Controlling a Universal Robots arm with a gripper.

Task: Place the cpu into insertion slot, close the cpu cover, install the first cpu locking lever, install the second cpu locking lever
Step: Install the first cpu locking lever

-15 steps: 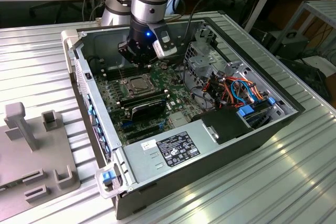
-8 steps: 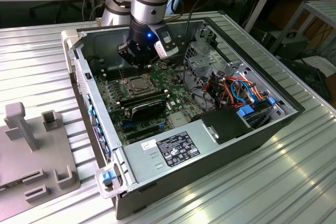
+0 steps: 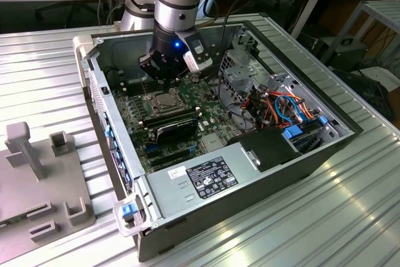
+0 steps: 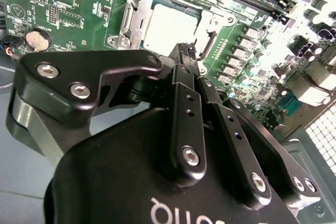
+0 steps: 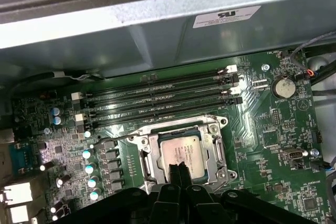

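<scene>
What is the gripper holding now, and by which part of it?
Nothing that shows: the gripper has its fingers shut together, nothing between them, at the edge of the cpu.

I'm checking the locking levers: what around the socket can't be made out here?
First wrist view: the tool covers one edge of the cpu cover, hiding any lever there.
Second wrist view: the tool's body hides the opposite edge.
Exterior view: around the cpu, levers are too small to tell.

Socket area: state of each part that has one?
cpu, seated in the insertion slot, metal top up.
cpu cover, down flat around the cpu.
tool, shut, nothing held, tips at the cpu cover's edge.
computer case, side open.
</scene>
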